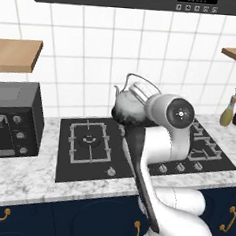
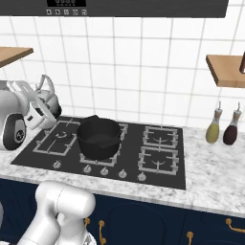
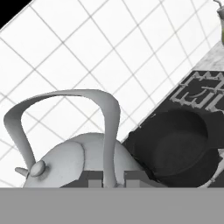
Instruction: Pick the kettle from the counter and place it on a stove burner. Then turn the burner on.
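Observation:
The silvery kettle hangs over the rear left of the black cooktop, close to the tiled wall, and appears held just above it. My gripper is shut on its thin arched handle. In the hand view the handle runs down between my gripper's two tips, with the kettle's rounded body just behind. From the right, the kettle and gripper sit behind the left square-grated burner. That burner stands bare in front of the kettle.
A big black pot occupies the middle burner, right beside the kettle. Knobs line the cooktop's front edge. Two bottles stand on the marble counter at right. A microwave sits at left. Wooden shelves hang overhead.

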Tool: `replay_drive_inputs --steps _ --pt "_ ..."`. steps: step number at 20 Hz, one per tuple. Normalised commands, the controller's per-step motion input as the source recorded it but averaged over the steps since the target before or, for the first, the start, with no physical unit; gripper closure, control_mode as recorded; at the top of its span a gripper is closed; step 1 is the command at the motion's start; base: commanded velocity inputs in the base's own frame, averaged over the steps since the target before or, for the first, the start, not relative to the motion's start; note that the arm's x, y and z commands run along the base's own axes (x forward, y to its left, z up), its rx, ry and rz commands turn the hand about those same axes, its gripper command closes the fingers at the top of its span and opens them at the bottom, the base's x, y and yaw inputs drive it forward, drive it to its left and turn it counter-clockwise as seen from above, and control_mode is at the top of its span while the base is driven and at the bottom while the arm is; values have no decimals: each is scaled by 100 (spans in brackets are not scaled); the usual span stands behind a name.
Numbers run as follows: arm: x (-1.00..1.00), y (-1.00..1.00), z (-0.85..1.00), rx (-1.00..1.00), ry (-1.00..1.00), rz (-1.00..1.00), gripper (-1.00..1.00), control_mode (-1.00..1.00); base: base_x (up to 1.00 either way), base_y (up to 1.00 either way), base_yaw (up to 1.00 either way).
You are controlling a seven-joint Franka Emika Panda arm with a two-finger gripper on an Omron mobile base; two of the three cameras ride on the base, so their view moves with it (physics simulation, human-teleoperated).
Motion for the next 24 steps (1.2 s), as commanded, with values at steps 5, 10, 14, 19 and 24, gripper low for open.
replay_drive_inputs --steps 5,10,14,19,24 --pt "0 80 0 0 5 -6 100 -100 0 0 0" --pt "1 49 0 -1 5 0 100 -100 0 0 0" --pt "25 32 -11 -4 6 0 100 -100 0 0 0" --pt "30 26 -31 -5 3 0 100 -100 0 0 0" --pt "31 14 -38 -2 0 0 100 -100 0 0 0"
